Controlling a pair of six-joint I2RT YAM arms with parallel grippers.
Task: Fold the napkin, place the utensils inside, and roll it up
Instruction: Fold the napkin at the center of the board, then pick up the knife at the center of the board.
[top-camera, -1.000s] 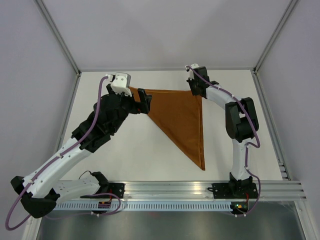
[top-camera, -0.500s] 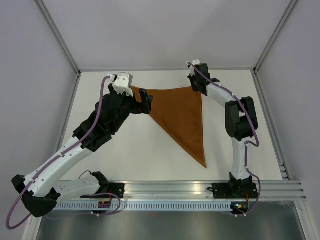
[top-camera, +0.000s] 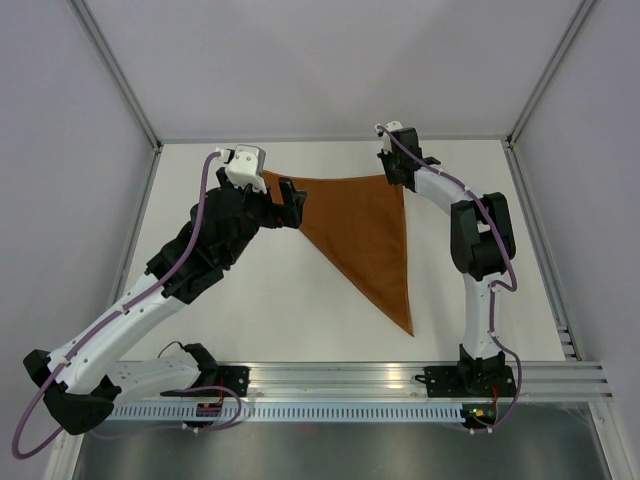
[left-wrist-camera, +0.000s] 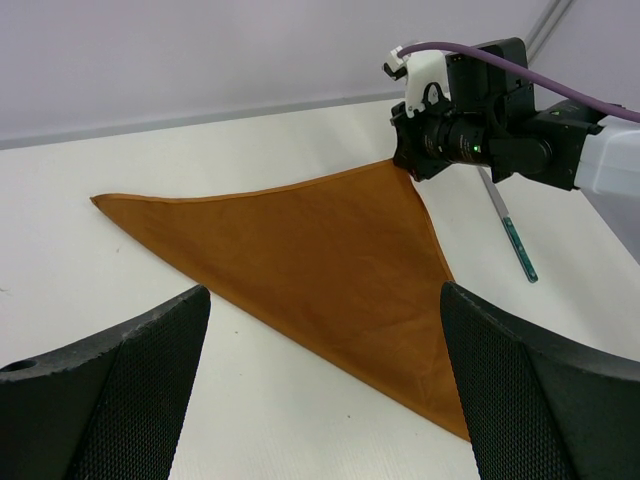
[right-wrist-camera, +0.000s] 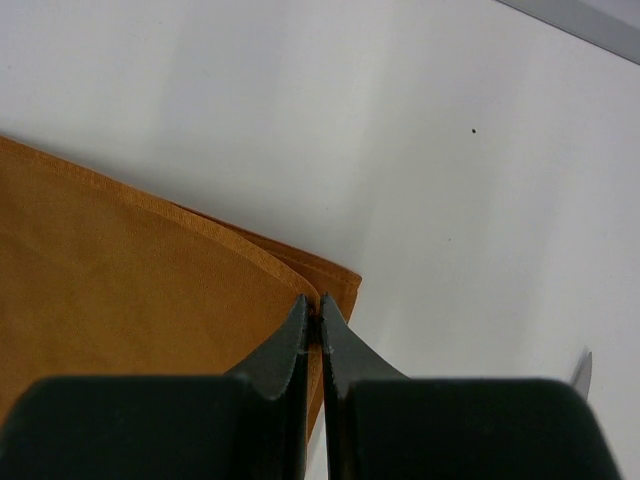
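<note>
Napkin (right-wrist-camera: 120, 290): you cannot see the bit pinched between the right gripper's (right-wrist-camera: 313, 303) fingers.
Utensil (left-wrist-camera: 512, 235): its far end hides behind that gripper.
Left fingers (left-wrist-camera: 110, 390): the picture's bottom edge cuts them off.

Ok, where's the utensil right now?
In the left wrist view, the utensil lies just past the pinched corner of the napkin, beside the right pincer.

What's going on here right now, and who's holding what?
The rust-orange cloth napkin lies on the white table, folded into a triangle. The right gripper is shut on its far right corner. The left gripper is open near the far left corner, holding nothing. The thin teal stick-like utensil lies on the table to the right of the napkin, not yet placed inside. Rolling hasn't begun.
</note>
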